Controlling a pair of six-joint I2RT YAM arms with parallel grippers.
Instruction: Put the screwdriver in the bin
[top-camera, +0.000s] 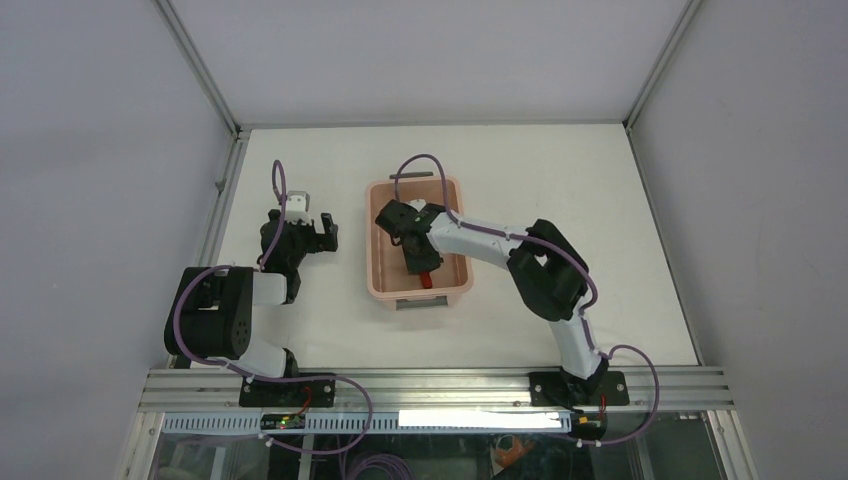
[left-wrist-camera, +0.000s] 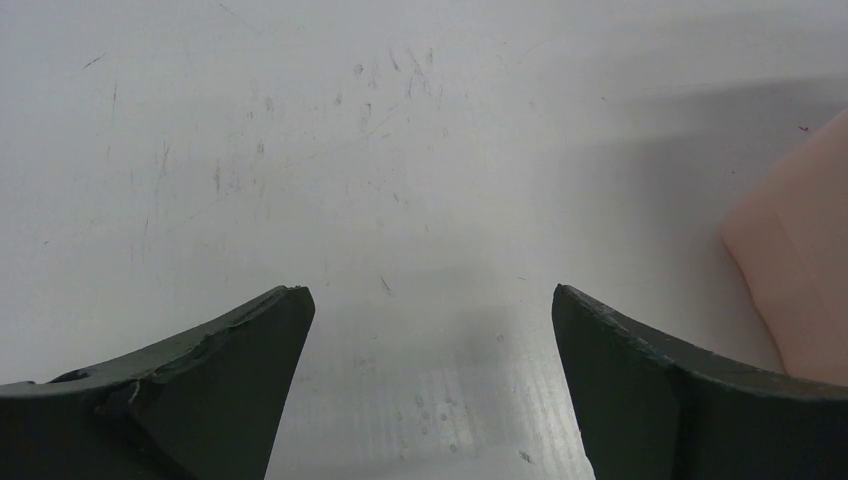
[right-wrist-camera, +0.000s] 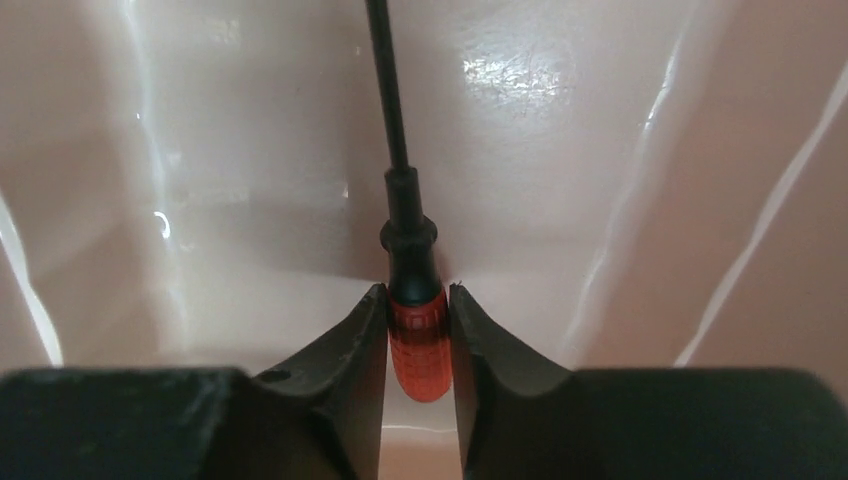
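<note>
The screwdriver (right-wrist-camera: 417, 345) has a red handle and a thin dark shaft that points away from me. My right gripper (right-wrist-camera: 417, 292) is shut on the handle, inside the salmon-pink bin (right-wrist-camera: 250, 150). In the top view the right gripper (top-camera: 420, 262) reaches down into the bin (top-camera: 372, 240), and a bit of the red handle (top-camera: 428, 279) shows near the bin's near end. My left gripper (top-camera: 322, 232) is open and empty over the bare table left of the bin. In the left wrist view its jaws (left-wrist-camera: 430, 300) stand wide apart, with the bin's corner (left-wrist-camera: 800, 250) at the right edge.
The white table (top-camera: 560, 200) is bounded by grey walls and an aluminium frame on the left, back and right. The bin's grey handle (top-camera: 420, 303) sticks out at its near end. The right arm's purple cable (top-camera: 420, 160) loops above the bin's far end.
</note>
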